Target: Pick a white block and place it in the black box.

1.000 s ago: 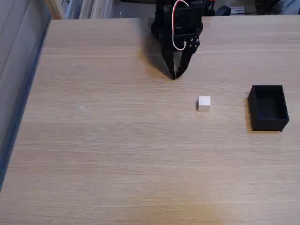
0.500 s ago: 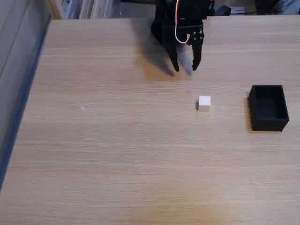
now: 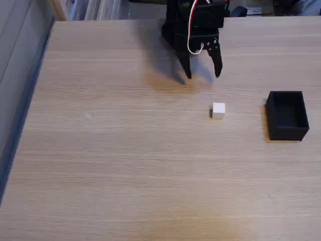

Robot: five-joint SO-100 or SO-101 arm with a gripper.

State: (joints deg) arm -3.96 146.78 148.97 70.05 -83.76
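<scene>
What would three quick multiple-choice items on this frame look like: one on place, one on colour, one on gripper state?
1. In the fixed view, the white block lies where relative to the black box?
A. inside it
B. to its left, apart from it
C. to its right, touching it

2. What colour is the open-topped box?
A. black
B. white
C. blue

3. How is the gripper?
A. shut on the block
B. open, holding nothing
C. shut, empty

Key:
1 B, bare table shows between block and box.
2 A, walls and floor are matte black.
3 B, the two fingertips stand clearly apart, above the block in the picture and not touching it.
</scene>
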